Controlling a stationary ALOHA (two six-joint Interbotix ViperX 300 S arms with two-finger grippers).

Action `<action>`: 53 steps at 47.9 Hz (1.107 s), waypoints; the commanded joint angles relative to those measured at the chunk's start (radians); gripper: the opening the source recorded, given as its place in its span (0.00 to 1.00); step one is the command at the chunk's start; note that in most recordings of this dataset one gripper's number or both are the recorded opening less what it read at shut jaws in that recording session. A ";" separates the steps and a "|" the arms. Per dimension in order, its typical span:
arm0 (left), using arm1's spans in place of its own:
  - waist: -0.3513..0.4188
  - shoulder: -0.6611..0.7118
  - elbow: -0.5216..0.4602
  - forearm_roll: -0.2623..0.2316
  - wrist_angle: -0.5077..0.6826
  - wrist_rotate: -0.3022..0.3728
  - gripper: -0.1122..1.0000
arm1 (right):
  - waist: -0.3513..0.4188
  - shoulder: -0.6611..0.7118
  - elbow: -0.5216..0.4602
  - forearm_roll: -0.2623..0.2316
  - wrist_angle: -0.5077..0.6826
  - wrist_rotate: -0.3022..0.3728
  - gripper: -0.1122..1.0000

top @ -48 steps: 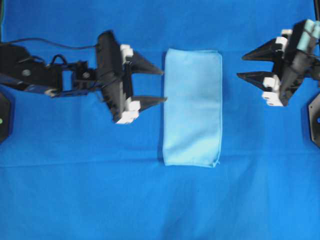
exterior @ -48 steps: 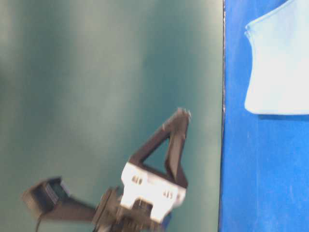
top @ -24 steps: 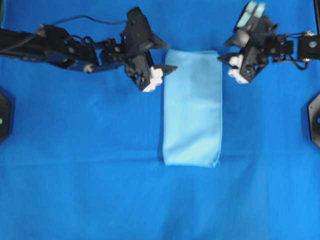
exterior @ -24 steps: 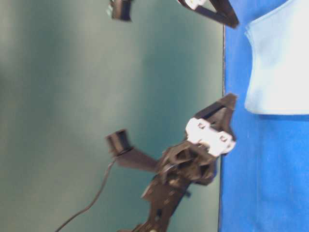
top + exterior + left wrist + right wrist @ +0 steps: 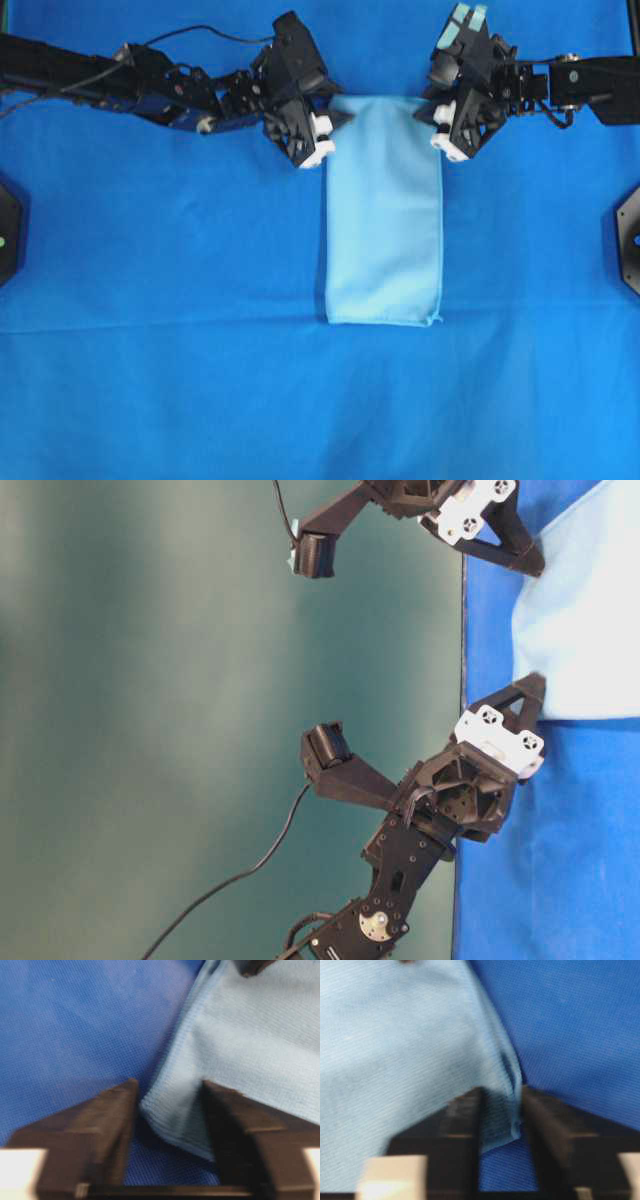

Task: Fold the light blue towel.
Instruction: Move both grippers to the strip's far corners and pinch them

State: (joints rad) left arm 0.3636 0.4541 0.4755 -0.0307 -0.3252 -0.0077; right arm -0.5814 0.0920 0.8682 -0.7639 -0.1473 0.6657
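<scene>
The light blue towel (image 5: 384, 210) is laid as a tall narrow rectangle at the centre of the royal-blue table covering (image 5: 160, 380), apparently already folded once. Its two far corners, at 11 and 1 o'clock of the cloth, are flanked by the grippers.

Left gripper (image 5: 167, 1092): the far-left corner is straddled, jaws parted with a gap on each side; not yet closed on the fabric. Right gripper (image 5: 500, 1097): the other corner is bunched between narrowly set jaws; whether it is pinched firmly cannot be told.

Risks, as judged: only the top layer may be caught if a fingertip rides over the hem, so the layers would split on lifting. Uneven grips would skew the next fold.

The layer bunching is shown only in the wrist views; the overhead view gives the towel's outline and both arms' symmetry. The table-level view shows both sets of fingertips low at the cloth's edge.
</scene>
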 commanded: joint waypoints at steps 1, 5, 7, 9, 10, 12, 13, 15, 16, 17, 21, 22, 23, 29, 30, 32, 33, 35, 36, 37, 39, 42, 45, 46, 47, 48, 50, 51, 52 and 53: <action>0.003 -0.012 -0.002 0.002 0.012 0.003 0.38 | 0.002 -0.009 0.002 -0.002 -0.002 0.000 0.34; 0.005 -0.012 -0.002 0.002 0.012 0.003 0.22 | 0.006 -0.017 0.014 -0.002 -0.005 0.000 0.15; 0.005 -0.012 -0.002 0.002 0.012 0.003 0.16 | 0.006 -0.020 0.020 -0.002 -0.006 0.000 0.15; 0.005 -0.014 -0.002 0.002 0.012 0.003 0.13 | 0.006 -0.021 0.023 0.000 -0.006 0.000 0.15; 0.005 -0.012 -0.003 0.002 0.012 0.003 0.13 | 0.006 -0.023 0.025 -0.002 -0.006 0.000 0.15; 0.005 -0.014 -0.003 0.002 0.012 0.003 0.13 | 0.006 -0.021 0.025 -0.002 -0.003 0.000 0.15; 0.005 -0.014 -0.003 0.002 0.012 0.003 0.13 | 0.006 -0.023 0.023 -0.002 -0.002 0.000 0.15; 0.005 -0.014 -0.002 0.002 0.012 0.003 0.13 | 0.006 -0.021 0.023 -0.002 -0.002 0.002 0.15; 0.005 -0.015 -0.002 0.002 0.012 0.003 0.13 | 0.006 -0.023 0.021 -0.002 -0.002 0.002 0.15; 0.006 -0.015 -0.002 0.002 0.011 0.003 0.13 | 0.006 -0.023 0.021 -0.002 -0.002 0.002 0.15; 0.005 -0.017 -0.002 0.002 0.012 0.003 0.13 | 0.006 -0.025 0.015 -0.002 0.000 0.000 0.15; 0.005 -0.018 0.000 0.002 0.012 0.003 0.13 | 0.006 -0.028 0.014 -0.002 0.002 0.000 0.15; 0.005 -0.021 0.000 0.002 0.012 0.003 0.13 | 0.006 -0.031 0.011 -0.002 0.003 0.000 0.15; 0.008 -0.049 0.000 0.002 0.012 0.009 0.13 | 0.006 -0.058 0.000 -0.002 0.029 0.000 0.15; 0.009 -0.055 0.000 0.002 0.012 0.012 0.13 | 0.006 -0.064 0.000 -0.002 0.037 0.000 0.15; 0.012 -0.066 0.000 0.002 0.012 0.025 0.13 | 0.006 -0.077 -0.005 -0.002 0.054 0.000 0.15; 0.014 -0.071 0.000 0.002 0.012 0.034 0.13 | 0.006 -0.086 -0.008 -0.002 0.066 0.000 0.15; 0.018 -0.078 -0.002 0.002 0.012 0.051 0.13 | 0.005 -0.098 -0.011 -0.002 0.081 -0.003 0.15; 0.021 -0.081 -0.003 0.002 0.012 0.058 0.13 | 0.003 -0.103 -0.014 -0.003 0.089 -0.003 0.15; 0.025 -0.083 -0.005 0.002 0.012 0.066 0.13 | 0.002 -0.106 -0.015 -0.005 0.095 -0.003 0.15; 0.029 -0.083 -0.008 0.002 0.012 0.077 0.13 | 0.000 -0.112 -0.020 -0.011 0.106 -0.003 0.15; 0.040 -0.083 -0.014 0.002 0.012 0.081 0.13 | -0.003 -0.117 -0.026 -0.025 0.117 -0.003 0.15; 0.046 -0.084 -0.018 0.002 0.012 0.091 0.13 | -0.003 -0.117 -0.034 -0.034 0.120 -0.003 0.15; 0.049 -0.084 -0.018 0.002 0.012 0.092 0.13 | -0.005 -0.117 -0.035 -0.035 0.121 -0.003 0.15; 0.051 -0.086 -0.020 0.002 0.012 0.094 0.13 | -0.005 -0.117 -0.038 -0.035 0.121 -0.003 0.15; 0.054 -0.087 -0.021 0.002 0.012 0.095 0.13 | -0.005 -0.117 -0.040 -0.037 0.121 -0.003 0.15; 0.055 -0.091 -0.025 0.002 0.012 0.097 0.13 | -0.005 -0.118 -0.044 -0.037 0.123 -0.003 0.15; 0.057 -0.094 -0.025 0.002 0.012 0.098 0.13 | -0.005 -0.118 -0.046 -0.035 0.123 -0.003 0.15; 0.057 -0.095 -0.026 0.002 0.014 0.101 0.13 | -0.005 -0.118 -0.048 -0.035 0.124 -0.003 0.15; 0.057 -0.100 -0.026 0.002 0.014 0.104 0.13 | -0.005 -0.121 -0.049 -0.037 0.127 -0.003 0.15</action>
State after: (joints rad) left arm 0.4096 0.4034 0.4679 -0.0276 -0.3068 0.0920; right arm -0.5814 -0.0015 0.8391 -0.7961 -0.0261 0.6627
